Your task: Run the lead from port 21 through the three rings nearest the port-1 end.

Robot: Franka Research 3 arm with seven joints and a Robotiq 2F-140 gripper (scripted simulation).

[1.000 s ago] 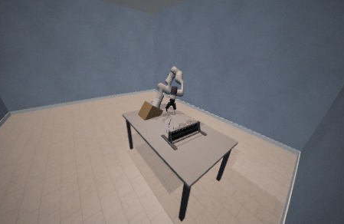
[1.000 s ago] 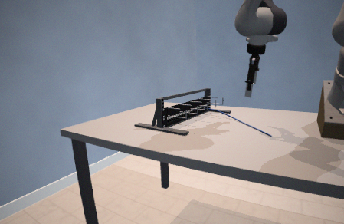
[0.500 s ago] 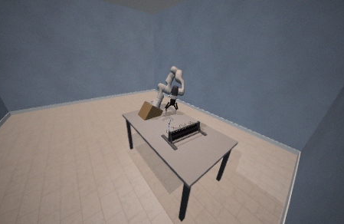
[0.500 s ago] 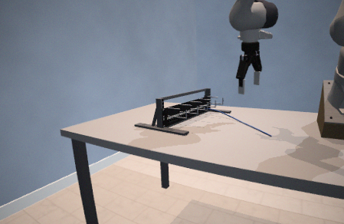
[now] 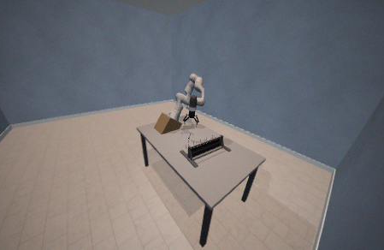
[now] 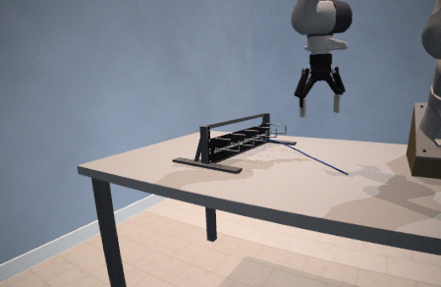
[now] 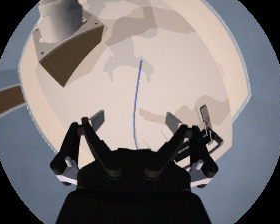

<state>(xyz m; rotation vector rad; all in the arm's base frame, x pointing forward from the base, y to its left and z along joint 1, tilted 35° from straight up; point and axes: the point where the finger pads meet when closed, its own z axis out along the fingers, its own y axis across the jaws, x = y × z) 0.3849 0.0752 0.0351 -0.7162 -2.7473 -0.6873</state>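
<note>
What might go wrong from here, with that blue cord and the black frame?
The pincer hangs open above the table, and the blue cord is thin, so it might miss the cord or pinch it crookedly.

The cord runs from the black frame, which stands on two flat feet; a hard tug might slide or tip it.

Thin prongs stick out along the frame's front, so the cord might snag on one.
</note>
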